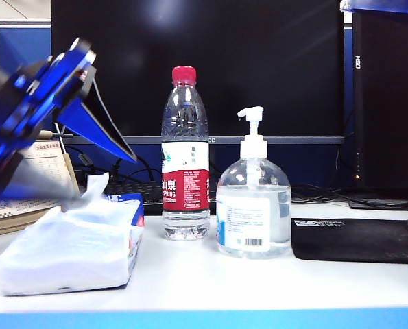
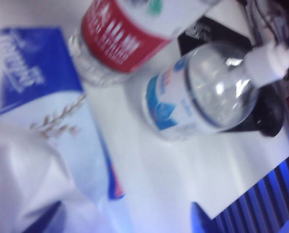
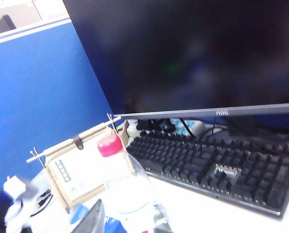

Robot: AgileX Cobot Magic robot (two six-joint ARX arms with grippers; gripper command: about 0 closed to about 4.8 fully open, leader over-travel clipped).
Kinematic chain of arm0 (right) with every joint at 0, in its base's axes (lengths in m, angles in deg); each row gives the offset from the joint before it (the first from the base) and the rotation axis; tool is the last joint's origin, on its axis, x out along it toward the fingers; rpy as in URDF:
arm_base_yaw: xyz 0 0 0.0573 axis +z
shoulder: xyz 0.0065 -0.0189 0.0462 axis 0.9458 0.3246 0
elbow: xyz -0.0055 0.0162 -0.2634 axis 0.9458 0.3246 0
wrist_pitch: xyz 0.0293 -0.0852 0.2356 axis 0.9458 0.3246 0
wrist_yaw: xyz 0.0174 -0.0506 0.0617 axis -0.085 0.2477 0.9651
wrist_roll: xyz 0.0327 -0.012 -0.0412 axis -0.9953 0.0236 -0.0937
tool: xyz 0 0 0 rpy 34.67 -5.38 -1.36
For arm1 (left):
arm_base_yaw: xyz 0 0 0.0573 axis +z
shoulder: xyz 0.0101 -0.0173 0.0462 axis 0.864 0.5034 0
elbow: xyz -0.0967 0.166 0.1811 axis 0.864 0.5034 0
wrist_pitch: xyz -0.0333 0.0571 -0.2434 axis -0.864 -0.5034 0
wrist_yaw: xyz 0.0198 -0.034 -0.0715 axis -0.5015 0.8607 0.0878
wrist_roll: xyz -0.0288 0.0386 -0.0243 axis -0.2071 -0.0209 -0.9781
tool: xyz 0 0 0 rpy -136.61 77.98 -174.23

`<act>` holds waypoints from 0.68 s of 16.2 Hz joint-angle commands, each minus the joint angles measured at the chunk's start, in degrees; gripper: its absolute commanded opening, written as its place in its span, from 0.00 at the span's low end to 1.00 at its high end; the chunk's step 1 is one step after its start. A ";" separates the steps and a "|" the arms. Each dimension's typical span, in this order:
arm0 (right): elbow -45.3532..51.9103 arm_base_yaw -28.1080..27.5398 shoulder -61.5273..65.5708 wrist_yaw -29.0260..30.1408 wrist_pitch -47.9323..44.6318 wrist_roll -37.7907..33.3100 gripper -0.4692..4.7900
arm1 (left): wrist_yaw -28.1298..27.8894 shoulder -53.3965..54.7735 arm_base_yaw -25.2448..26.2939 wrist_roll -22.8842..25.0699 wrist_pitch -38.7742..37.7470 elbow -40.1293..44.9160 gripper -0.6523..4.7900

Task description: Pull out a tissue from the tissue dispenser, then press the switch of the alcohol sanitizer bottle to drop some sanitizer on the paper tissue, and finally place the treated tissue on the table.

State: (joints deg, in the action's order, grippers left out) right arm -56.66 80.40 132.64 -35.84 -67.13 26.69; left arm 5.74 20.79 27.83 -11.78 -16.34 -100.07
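Left gripper [image 1: 87, 161] is hanging over the tissue dispenser [image 1: 70, 247], blue fingers [image 1: 97, 130] spread wide, gripping nothing; tissue [image 1: 94, 188] is poking up from the pack beneath them, contact unclear; right gripper is showing in no view, mostly closed by its reading; alcohol sanitizer bottle [image 1: 254, 216] is holding clear gel, switch [image 1: 252, 120] untouched; water bottle [image 1: 185, 164] is standing just beside it on the table [image 1: 258, 284].

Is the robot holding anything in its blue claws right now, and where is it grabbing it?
Nothing is held. The left gripper hangs open over the tissue poking from the tissue dispenser, not pinching it. The right gripper is not visible.
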 commanded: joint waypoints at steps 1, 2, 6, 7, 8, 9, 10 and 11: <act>-0.13 0.07 -0.09 0.24 0.17 0.13 0.32 | -3.72 -0.11 0.07 0.00 -12.68 -7.41 0.79; -0.13 0.07 -0.09 0.24 0.20 0.13 0.32 | -4.07 -0.11 0.07 0.02 -16.00 -9.49 0.79; -0.13 0.07 -0.09 0.20 0.20 0.15 0.32 | -5.97 -0.07 0.07 0.24 -19.63 -11.93 0.79; -0.13 0.07 -0.09 0.20 0.17 0.15 0.32 | -6.64 0.07 0.07 0.28 -20.83 -11.93 0.79; -0.13 0.07 -0.09 0.15 0.20 0.15 0.32 | -6.60 0.57 0.07 0.42 -22.32 -11.93 0.79; -0.13 0.07 -0.09 0.13 0.17 0.15 0.32 | -6.62 0.98 0.07 0.46 -22.53 -11.93 0.79; -0.13 0.07 -0.09 0.15 0.20 0.15 0.32 | -6.58 1.33 0.07 0.46 -21.75 -11.96 0.79; -0.13 0.07 -0.09 0.15 0.22 0.13 0.32 | -6.58 1.55 0.07 0.44 -20.61 -11.96 0.79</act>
State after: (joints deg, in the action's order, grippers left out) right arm -56.66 80.40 132.64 -35.86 -66.17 26.69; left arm -0.68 22.23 27.85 -11.47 -38.46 -111.76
